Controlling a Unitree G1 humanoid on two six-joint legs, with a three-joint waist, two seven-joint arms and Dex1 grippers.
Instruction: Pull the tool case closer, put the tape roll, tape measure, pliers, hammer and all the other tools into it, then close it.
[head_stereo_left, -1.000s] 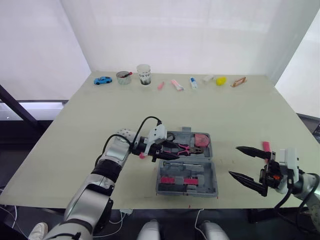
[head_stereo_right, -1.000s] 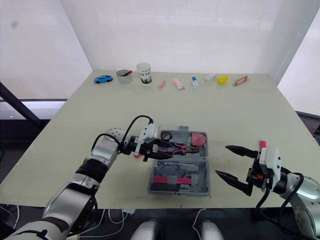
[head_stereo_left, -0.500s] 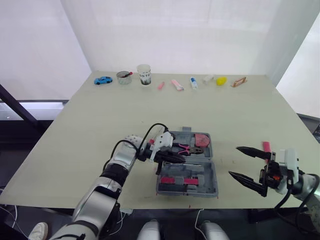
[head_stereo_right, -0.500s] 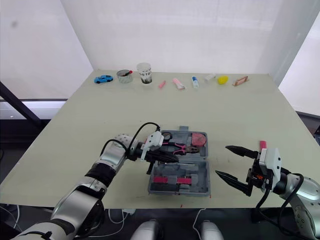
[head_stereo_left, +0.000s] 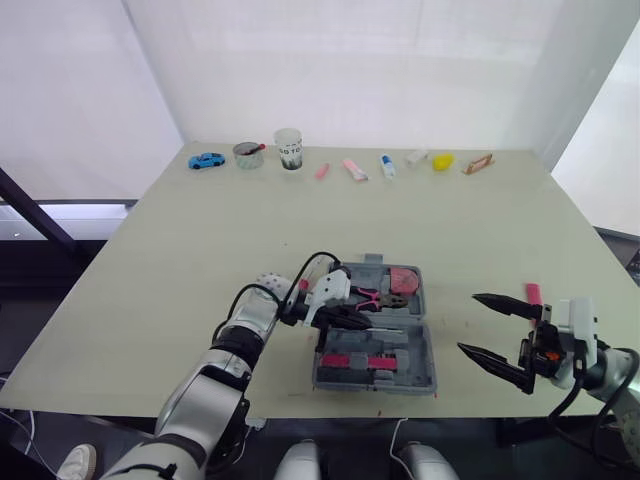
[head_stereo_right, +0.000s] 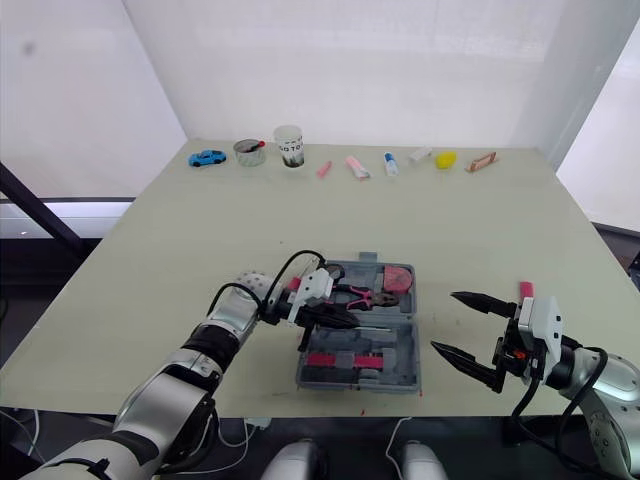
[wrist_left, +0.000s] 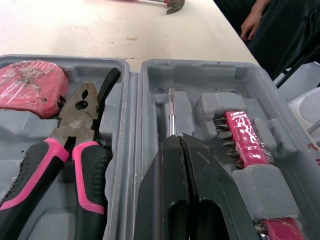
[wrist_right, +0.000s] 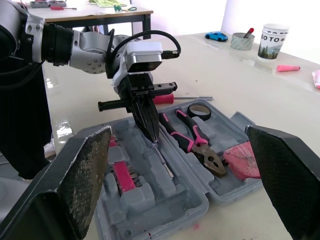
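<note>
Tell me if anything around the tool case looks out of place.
Nothing looks spilled or damaged. Two tools lie outside the open tool case: a red-handled screwdriver on the table beside it, and the hammer on the other side, near the open right gripper. Both belong inside.

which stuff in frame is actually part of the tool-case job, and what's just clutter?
Job: grey plastic tool case, pink-handled pliers, black tape roll, pink rounded tape measure, slim metal screwdriver, red-handled screwdriver, pink-handled hammer.

Lying about: blue toy car, round metal tin, white paper cup, yellow lump.
</note>
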